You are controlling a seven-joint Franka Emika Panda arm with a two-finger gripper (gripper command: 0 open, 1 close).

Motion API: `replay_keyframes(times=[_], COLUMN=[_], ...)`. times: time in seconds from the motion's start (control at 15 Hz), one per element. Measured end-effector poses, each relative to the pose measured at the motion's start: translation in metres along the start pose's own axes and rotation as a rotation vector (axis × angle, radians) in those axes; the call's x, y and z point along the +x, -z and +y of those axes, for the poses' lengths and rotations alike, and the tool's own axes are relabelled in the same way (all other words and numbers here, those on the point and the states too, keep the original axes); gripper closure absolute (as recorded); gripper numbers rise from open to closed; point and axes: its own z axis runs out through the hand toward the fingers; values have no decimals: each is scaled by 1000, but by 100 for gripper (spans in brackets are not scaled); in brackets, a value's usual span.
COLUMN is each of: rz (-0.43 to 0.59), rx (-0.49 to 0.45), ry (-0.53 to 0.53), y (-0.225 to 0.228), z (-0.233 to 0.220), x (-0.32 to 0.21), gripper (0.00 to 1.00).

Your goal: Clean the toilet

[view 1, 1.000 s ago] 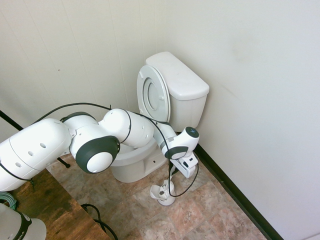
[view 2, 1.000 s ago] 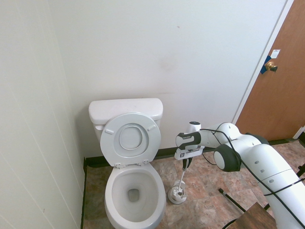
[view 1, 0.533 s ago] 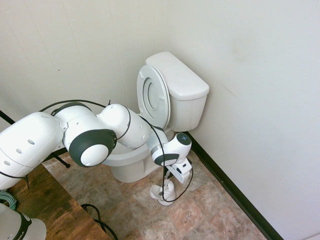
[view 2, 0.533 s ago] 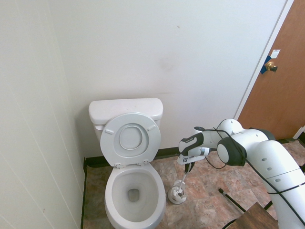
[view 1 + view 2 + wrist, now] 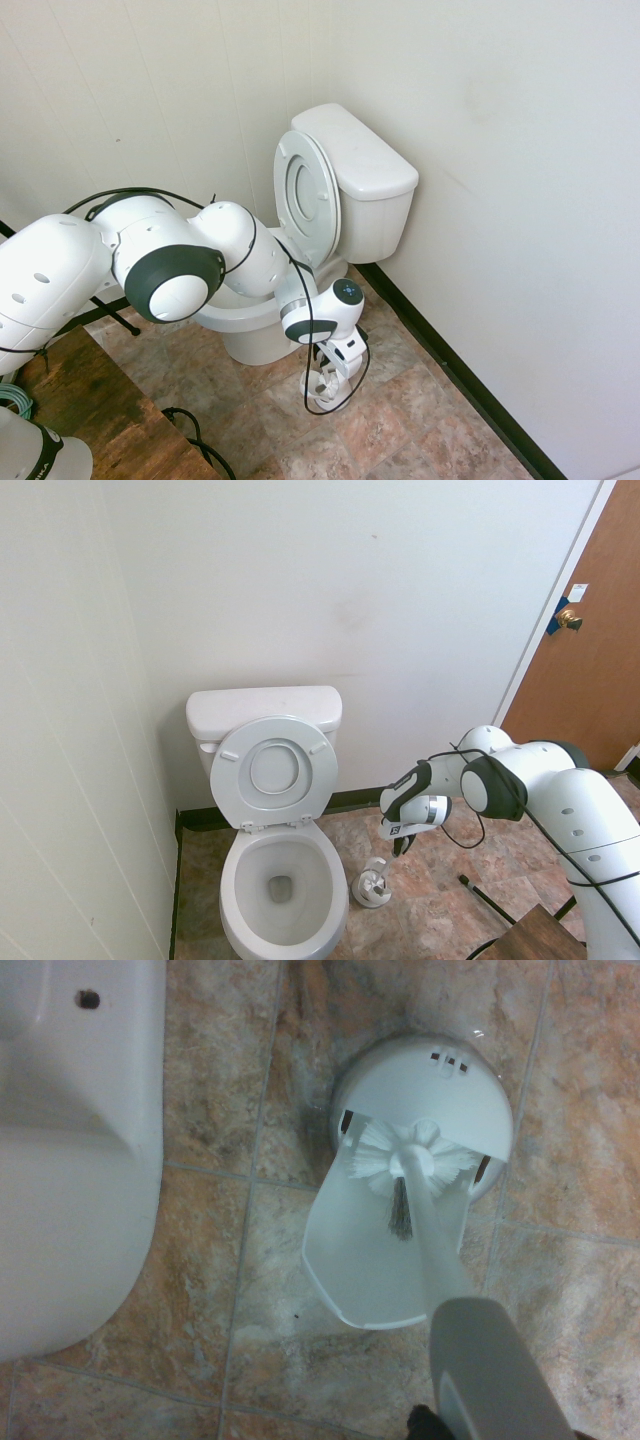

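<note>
Brush (image 5: 436, 1250) sits with its bristles at the open holder (image 5: 420, 1085), my gripper's (image 5: 402, 846) fingers closed on its handle. Toilet (image 5: 266, 701) stands beside it, lid raised. I judge this the fetching step; next, lift clear, then swing bowlward.

White toilet (image 5: 283, 880), lid raised

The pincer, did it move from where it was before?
Yes. In the second exterior view, the pincer has gone lower in the picture and a little to the right, farther from the toilet's tank.
</note>
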Motion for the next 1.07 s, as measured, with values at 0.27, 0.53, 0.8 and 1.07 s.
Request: replay_keyframes(times=[0.27, 0.53, 0.8, 1.07], rz=[50, 121, 172, 140], rx=[5, 6, 38, 5], ry=[12, 3, -11, 29], y=[19, 59, 116, 206], z=[3, 24, 51, 48], x=[-28, -60, -93, -114], gripper=[100, 100, 100, 100])
